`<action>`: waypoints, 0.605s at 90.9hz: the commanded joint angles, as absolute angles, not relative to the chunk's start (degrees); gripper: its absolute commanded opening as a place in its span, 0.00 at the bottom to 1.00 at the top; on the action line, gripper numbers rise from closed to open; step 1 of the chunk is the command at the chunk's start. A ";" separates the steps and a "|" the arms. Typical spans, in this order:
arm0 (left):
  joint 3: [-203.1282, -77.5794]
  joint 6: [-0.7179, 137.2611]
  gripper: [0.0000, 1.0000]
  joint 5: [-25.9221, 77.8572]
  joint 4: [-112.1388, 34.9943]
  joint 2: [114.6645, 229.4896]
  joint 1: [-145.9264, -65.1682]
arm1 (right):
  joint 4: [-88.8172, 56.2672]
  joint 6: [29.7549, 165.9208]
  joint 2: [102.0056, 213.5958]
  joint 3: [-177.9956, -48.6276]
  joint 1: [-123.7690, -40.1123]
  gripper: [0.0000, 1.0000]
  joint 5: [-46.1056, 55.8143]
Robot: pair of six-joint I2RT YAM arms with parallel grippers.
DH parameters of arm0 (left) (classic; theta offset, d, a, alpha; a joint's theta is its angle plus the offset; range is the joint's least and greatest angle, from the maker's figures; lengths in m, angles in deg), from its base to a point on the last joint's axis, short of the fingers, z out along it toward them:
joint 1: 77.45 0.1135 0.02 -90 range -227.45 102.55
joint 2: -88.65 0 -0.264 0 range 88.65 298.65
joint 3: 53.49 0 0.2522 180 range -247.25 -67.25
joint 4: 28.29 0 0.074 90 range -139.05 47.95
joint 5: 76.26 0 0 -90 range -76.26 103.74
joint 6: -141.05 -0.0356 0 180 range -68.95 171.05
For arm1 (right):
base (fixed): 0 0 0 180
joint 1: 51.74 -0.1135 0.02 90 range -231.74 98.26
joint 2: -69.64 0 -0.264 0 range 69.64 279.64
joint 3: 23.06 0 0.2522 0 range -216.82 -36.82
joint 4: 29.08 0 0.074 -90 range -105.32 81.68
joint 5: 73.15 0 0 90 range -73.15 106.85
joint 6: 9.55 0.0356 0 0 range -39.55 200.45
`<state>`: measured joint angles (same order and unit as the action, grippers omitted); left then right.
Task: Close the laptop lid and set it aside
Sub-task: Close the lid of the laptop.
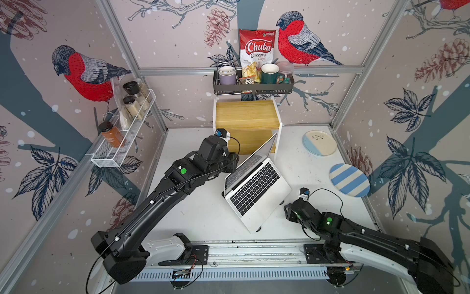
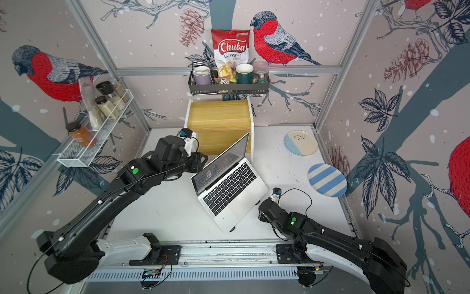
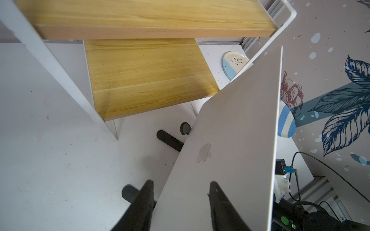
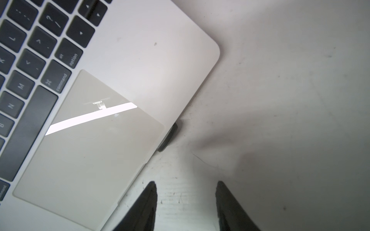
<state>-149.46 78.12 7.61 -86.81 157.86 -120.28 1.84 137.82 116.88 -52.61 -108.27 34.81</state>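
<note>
Silver-white, the laptop (image 1: 256, 193) sits half open and skewed on the table (image 1: 193, 211) between my arms. My left gripper (image 3: 182, 188) is spread behind the lid (image 3: 230, 140), one finger (image 3: 220, 202) over its logo side and the other past its edge; I cannot tell whether it touches. My right gripper (image 4: 186, 188) is spread too, empty, over bare table just off the laptop's front corner by the trackpad (image 4: 90, 156).
</note>
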 commanded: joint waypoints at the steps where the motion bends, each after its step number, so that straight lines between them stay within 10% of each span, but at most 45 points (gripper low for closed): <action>1: -149.97 78.37 0.46 6.41 -86.96 158.39 -122.28 | -1.06 139.05 118.45 -52.73 -109.06 0.48 36.71; 55: -147.12 81.21 0.54 2.63 -88.40 162.22 -130.42 | -6.83 140.05 131.15 -55.32 -112.17 0.48 37.93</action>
<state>-148.52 79.96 1.95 -86.48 162.05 -129.83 -5.08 139.13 129.80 -54.73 -111.72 36.51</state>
